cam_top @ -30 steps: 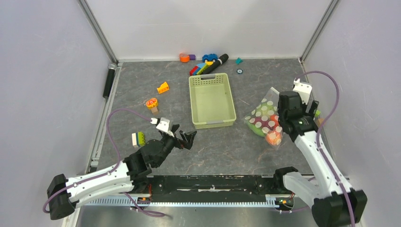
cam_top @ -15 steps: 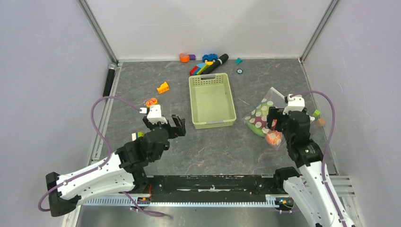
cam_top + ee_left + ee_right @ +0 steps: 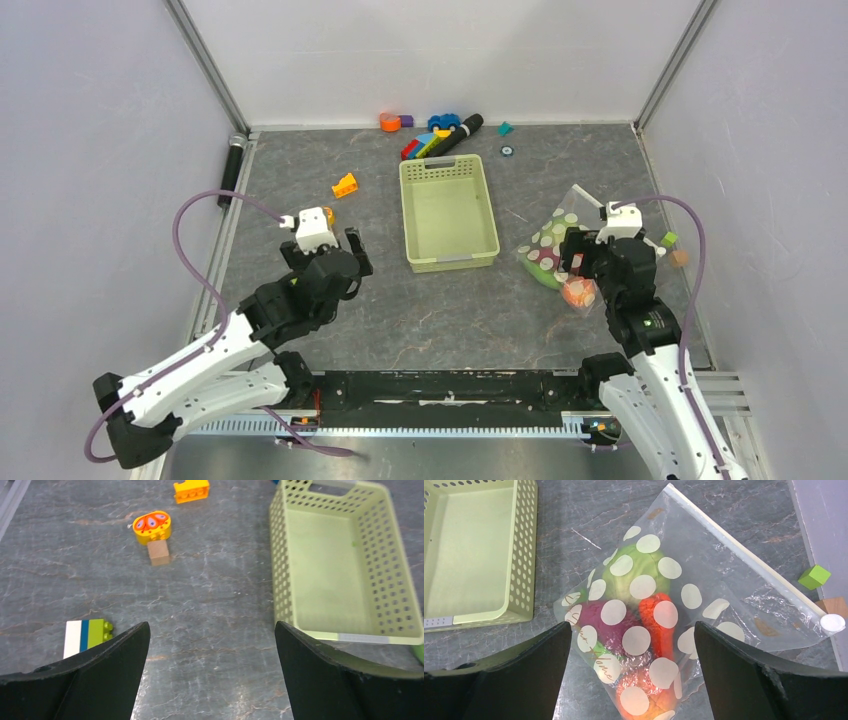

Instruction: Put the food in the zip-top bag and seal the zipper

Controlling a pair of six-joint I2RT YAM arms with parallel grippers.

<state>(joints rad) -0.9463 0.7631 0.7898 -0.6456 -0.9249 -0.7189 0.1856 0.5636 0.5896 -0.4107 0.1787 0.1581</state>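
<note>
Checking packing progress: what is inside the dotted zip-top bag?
Through the clear zip-top bag show a green cabbage, a red-orange carrot, a maroon ball and an orange piece. Its printed dots and overlap hide whatever lies beneath.

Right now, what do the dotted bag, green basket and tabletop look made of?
Zip-top bag: thin clear plastic film, glossy; it crinkles and the food shows through. Basket: rigid moulded plastic, matte pale green, with regular holes. Table: dark grey stone-look surface with pale veins, possibly laminate; can't tell.
</note>
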